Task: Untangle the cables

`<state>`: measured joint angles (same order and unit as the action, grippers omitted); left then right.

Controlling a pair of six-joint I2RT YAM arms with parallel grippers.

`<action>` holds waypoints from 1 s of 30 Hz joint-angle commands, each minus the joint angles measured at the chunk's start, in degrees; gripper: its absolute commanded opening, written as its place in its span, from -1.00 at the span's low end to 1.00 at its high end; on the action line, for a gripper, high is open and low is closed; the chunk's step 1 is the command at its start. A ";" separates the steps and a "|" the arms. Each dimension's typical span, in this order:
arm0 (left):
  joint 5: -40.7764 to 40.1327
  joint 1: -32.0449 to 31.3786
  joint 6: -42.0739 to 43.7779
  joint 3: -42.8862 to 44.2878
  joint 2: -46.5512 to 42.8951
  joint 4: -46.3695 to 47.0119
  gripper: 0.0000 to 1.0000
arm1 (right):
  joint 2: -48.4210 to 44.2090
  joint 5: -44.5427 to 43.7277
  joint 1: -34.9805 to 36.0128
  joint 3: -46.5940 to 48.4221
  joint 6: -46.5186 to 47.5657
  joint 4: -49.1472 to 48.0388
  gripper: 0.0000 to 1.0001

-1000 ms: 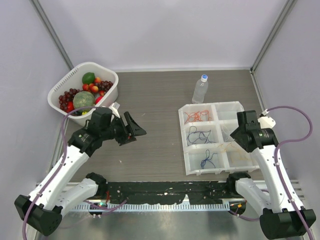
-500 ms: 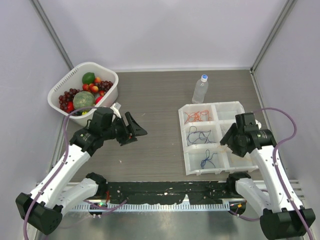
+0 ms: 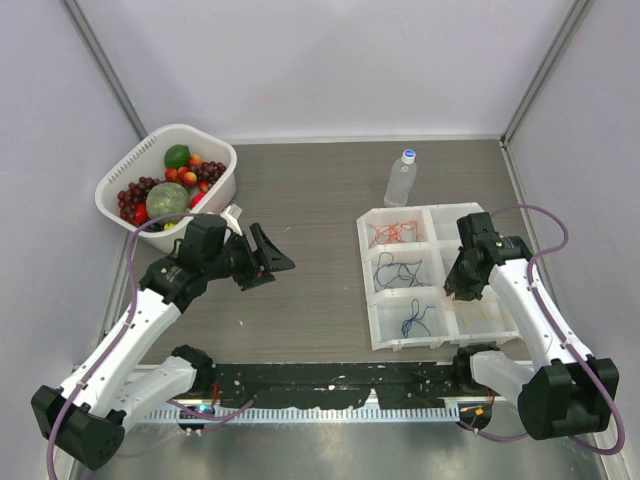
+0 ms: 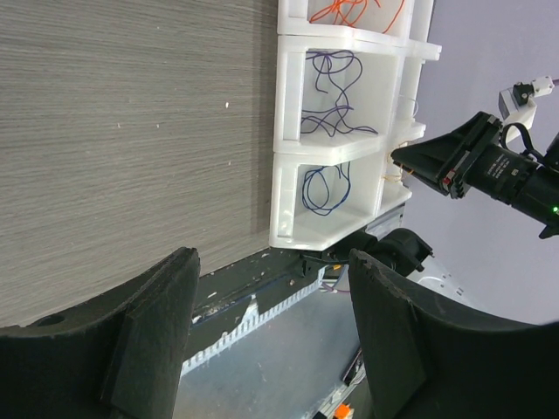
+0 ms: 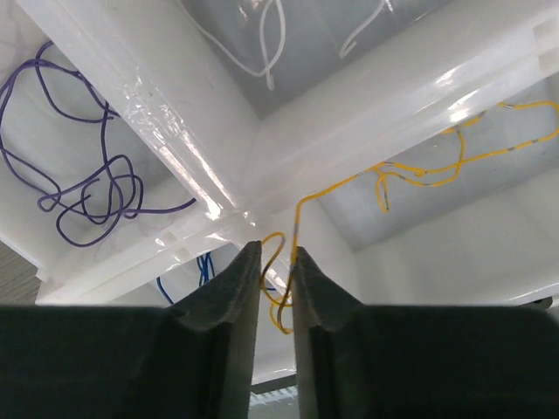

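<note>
A white six-compartment tray [image 3: 366,282] holds thin cables. An orange-red one [image 3: 392,232], a purple one [image 3: 398,270] and a blue one [image 3: 415,320] each lie in a left compartment. My right gripper [image 3: 456,286] is low over the tray's middle divider. In the right wrist view it [image 5: 276,249] is shut on a yellow-orange cable [image 5: 419,172], which trails into the right compartment. A white cable [image 5: 262,61] lies in the compartment beyond it, and the purple cable [image 5: 87,188] is at left. My left gripper [image 3: 272,258] is open and empty above the bare table, left of the tray [image 4: 288,140].
A water bottle [image 3: 400,178] stands behind the tray. A white basket [image 3: 218,158] of fruit sits at the back left. The black rail and the arm bases run along the near table edge [image 3: 330,385].
My right arm has swung left and down, bringing its gripper from the tray's right edge to the middle divider. The left arm has barely moved.
</note>
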<state>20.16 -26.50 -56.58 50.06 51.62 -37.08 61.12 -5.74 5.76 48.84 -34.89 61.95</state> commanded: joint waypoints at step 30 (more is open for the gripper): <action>-0.57 0.05 2.79 0.83 -5.03 -2.65 0.46 | 0.67 -19.40 -1.63 -1.57 -21.10 4.57 0.28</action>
<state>19.35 -26.50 -55.22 50.06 46.85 -39.68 66.67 -23.38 4.36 42.70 -55.86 63.77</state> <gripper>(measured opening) 0.726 0.554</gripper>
